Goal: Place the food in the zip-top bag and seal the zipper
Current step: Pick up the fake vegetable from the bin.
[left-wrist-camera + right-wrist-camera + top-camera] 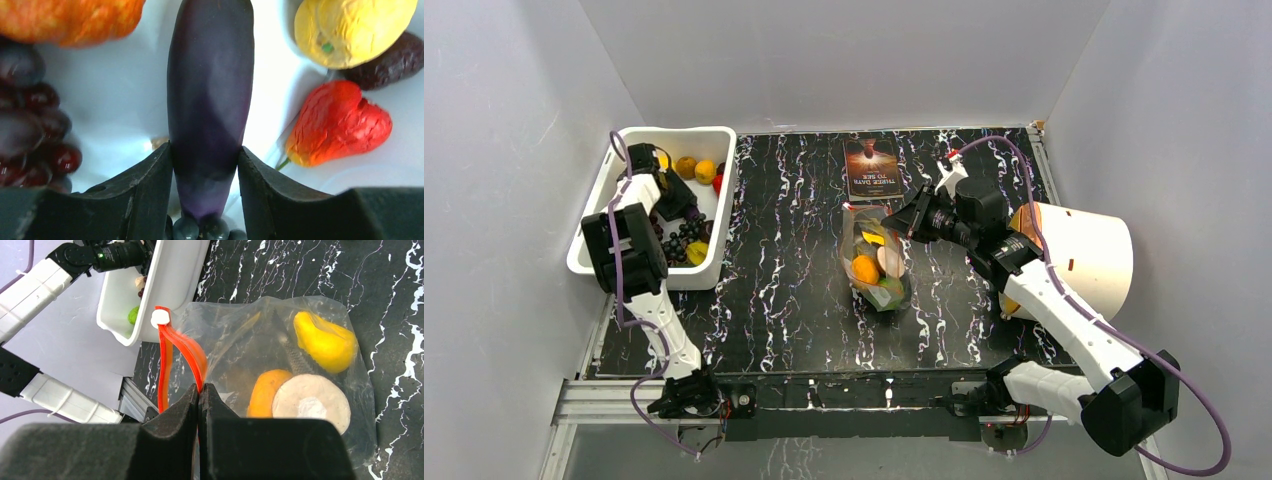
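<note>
At the left, the white tub point(726, 205) holds the loose food. The left end effector point(206, 155) reaches into it, its fingers point(150, 180) narrowed onto the sides of a purple eggplant point(210, 90). The eggplant's long axis runs straight away from the wrist, so the grip crosses its slim width near one end, probably for lifting it out. Dark grapes point(30, 135) and a red fruit point(340, 125) lie beside it.

In the middle of the tabletop point(774, 300) lies the zip-top bag point(876, 262), already holding an orange point(265, 390) and a yellow fruit point(325, 340). Its long axis runs near to far, mouth at the far end. The right end effector point(200, 390) is pinched fully closed on the zipper point(180, 347), apparently lifting the mouth so that it gapes for loading.
</note>
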